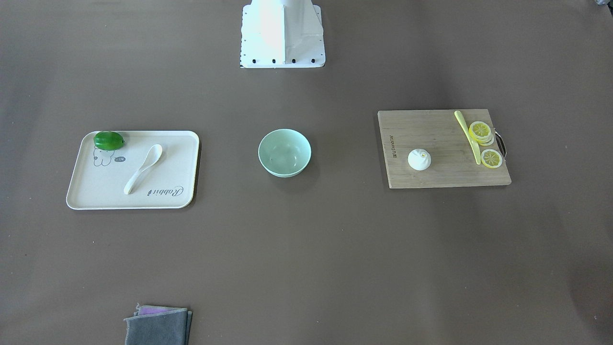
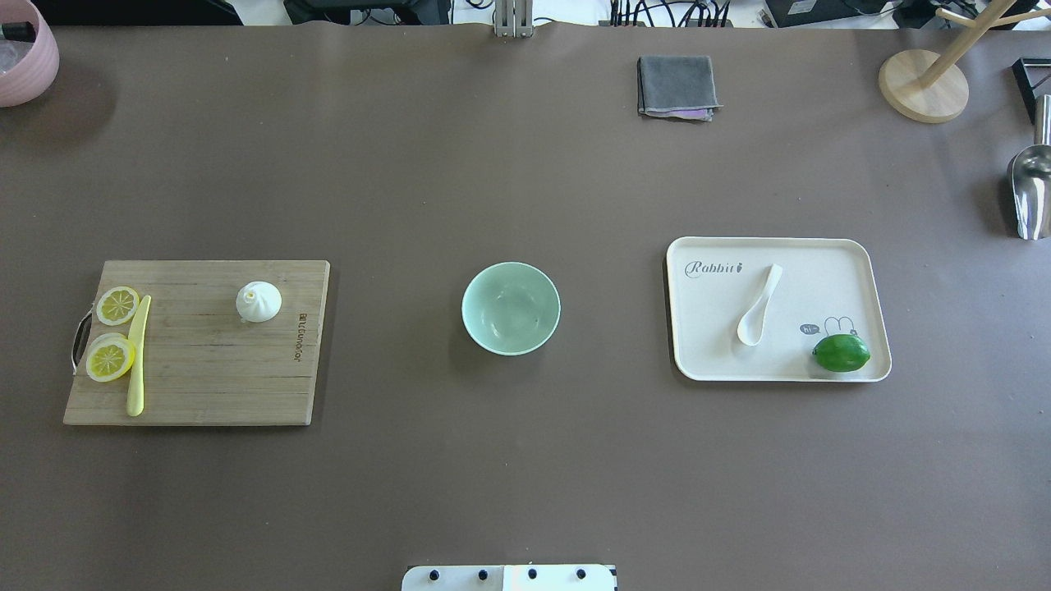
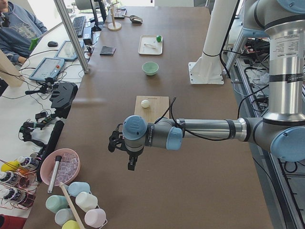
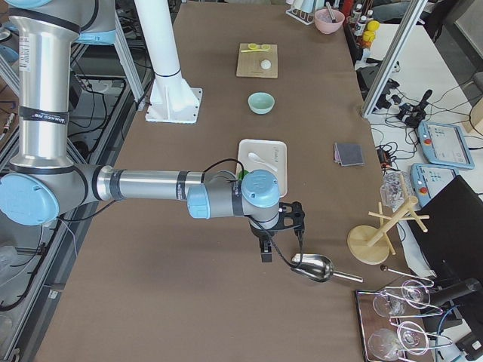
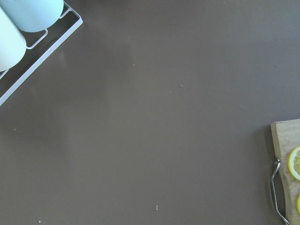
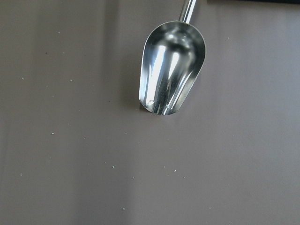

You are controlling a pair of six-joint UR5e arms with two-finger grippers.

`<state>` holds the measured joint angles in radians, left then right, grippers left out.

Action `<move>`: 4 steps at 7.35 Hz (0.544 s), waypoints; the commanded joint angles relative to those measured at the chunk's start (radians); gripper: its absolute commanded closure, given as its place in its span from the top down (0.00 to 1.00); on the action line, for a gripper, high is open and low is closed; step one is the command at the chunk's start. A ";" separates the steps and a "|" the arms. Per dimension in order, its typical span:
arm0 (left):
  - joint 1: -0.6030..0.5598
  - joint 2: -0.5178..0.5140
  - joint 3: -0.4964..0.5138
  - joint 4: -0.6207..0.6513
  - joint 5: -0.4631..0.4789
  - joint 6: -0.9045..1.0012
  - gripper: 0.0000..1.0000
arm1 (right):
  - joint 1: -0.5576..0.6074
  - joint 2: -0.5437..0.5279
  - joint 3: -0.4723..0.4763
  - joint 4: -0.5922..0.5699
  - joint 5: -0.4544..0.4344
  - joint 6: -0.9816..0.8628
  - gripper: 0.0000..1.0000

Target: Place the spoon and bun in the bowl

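Note:
The cream-white spoon [image 2: 759,305] lies on a cream tray [image 2: 854,263] on the table's right. The white bun [image 2: 259,301] sits on a wooden cutting board [image 2: 205,377] on the left. The mint-green bowl [image 2: 511,308] stands empty between them. My left gripper [image 3: 111,143] hovers beyond the board's end, far from the bun. My right gripper [image 4: 299,215] hovers past the tray, near a metal scoop [image 4: 313,266]. Both show only in the side views; I cannot tell whether they are open or shut.
A green lime [image 2: 841,352] shares the tray. Lemon slices [image 2: 117,304] and a yellow knife [image 2: 136,361] lie on the board. A grey cloth [image 2: 675,86], a wooden stand [image 2: 924,82] and a pink bowl [image 2: 20,57] are at the far edge.

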<state>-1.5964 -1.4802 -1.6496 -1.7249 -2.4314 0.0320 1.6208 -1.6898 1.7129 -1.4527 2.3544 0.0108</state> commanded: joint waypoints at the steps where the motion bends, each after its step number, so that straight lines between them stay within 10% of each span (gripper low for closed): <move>1: 0.003 0.015 0.014 -0.074 -0.009 -0.009 0.98 | 0.014 -0.005 0.005 0.002 -0.009 -0.002 1.00; 4: 0.004 0.023 0.054 -0.117 -0.003 -0.006 0.98 | 0.011 -0.016 0.002 0.033 -0.015 -0.009 1.00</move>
<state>-1.5940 -1.4568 -1.6146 -1.8299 -2.4392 0.0309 1.6329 -1.6978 1.7167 -1.4412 2.3447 0.0075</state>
